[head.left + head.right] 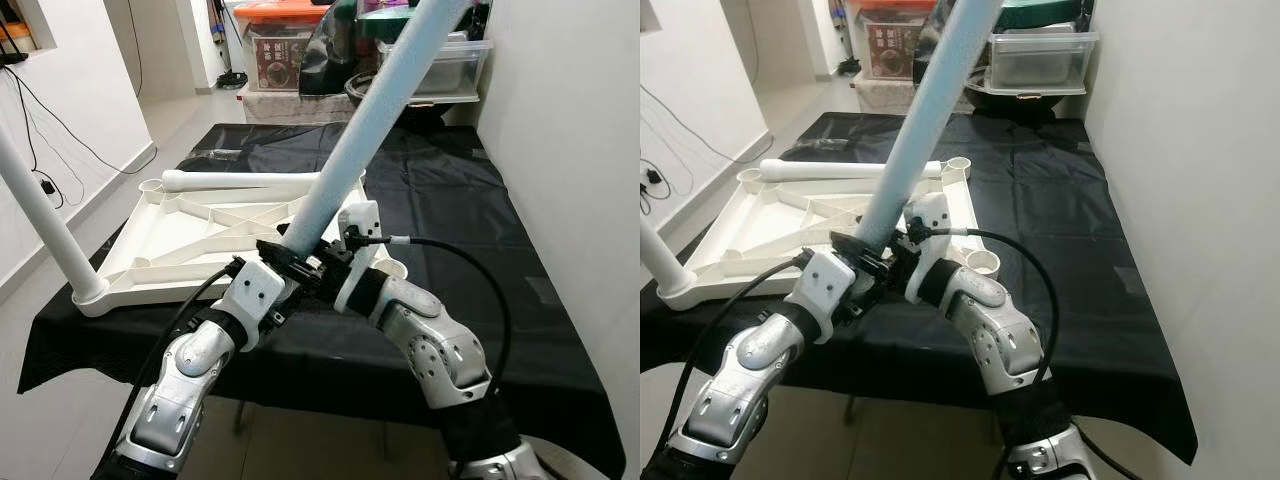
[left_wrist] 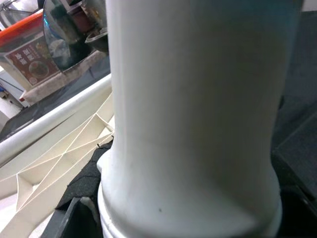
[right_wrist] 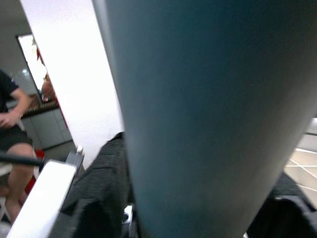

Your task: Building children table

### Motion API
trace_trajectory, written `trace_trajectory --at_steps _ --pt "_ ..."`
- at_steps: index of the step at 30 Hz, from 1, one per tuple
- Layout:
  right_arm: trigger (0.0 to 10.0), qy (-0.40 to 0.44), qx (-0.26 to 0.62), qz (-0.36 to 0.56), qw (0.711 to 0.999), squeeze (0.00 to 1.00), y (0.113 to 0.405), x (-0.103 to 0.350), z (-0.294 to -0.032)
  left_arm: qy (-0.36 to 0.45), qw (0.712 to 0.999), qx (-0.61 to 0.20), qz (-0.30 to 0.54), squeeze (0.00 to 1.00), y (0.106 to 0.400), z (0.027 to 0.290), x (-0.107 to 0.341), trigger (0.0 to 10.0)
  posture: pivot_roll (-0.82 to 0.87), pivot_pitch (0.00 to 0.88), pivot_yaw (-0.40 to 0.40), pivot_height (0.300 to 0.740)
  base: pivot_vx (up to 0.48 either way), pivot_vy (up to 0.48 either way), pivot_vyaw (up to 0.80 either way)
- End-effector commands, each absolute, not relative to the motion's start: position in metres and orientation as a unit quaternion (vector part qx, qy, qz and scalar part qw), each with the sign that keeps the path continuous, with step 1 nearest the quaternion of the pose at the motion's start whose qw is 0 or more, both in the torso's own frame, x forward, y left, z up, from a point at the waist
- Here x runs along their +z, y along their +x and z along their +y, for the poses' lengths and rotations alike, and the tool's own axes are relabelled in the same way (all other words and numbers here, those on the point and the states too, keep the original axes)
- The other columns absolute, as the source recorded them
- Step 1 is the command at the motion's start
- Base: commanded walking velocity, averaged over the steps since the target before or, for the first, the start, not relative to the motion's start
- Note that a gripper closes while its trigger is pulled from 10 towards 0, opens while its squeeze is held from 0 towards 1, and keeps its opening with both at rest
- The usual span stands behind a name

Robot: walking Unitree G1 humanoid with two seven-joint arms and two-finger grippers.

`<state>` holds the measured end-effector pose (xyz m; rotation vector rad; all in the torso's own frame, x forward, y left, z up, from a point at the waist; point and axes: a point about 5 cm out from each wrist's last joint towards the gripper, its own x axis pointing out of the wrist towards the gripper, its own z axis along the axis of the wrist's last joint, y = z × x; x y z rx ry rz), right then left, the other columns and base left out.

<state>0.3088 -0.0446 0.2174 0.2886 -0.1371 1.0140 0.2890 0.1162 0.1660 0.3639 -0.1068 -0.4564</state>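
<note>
A white child's table top (image 1: 170,240) lies upside down on the black-covered table (image 1: 450,200). One white leg (image 1: 45,215) stands in its near left corner socket. A second leg (image 1: 240,181) lies along the far edge. A third leg (image 1: 365,135) leans up and to the right, its lower end held over the top's near right side. My left gripper (image 1: 283,252) and right gripper (image 1: 335,262) are both shut on that lower end, side by side. An open corner socket (image 1: 983,262) sits just right of them. Both wrist views show this leg (image 2: 193,124) (image 3: 208,109) very close.
Storage boxes (image 1: 280,40) and a clear plastic container (image 1: 450,65) stand beyond the table's far end. A white wall runs close along the right side. Cables (image 1: 50,185) hang by the left wall. A seated person (image 3: 12,124) appears in the right wrist view.
</note>
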Motion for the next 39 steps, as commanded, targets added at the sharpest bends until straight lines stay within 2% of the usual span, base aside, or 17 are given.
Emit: trace_trajectory --at_steps 1,20,39 --pt "10.0 0.150 0.487 -0.074 0.857 0.00 0.311 0.226 -0.042 0.195 0.953 -0.226 -0.045 0.00 0.286 0.118 0.160 10.0 0.01 0.022 0.029 0.740 0.000 0.000 0.00" --pt "10.0 0.178 0.497 -0.079 0.845 0.00 0.308 0.234 -0.040 0.215 0.948 -0.230 -0.038 0.00 0.282 0.125 0.153 10.0 0.01 0.015 0.037 0.740 0.000 0.000 0.00" --pt "10.0 0.197 0.472 -0.094 0.854 0.00 0.311 0.240 -0.035 0.209 0.948 -0.237 -0.039 0.00 0.281 0.116 0.151 10.0 0.01 0.013 0.038 0.740 0.000 0.000 0.00"
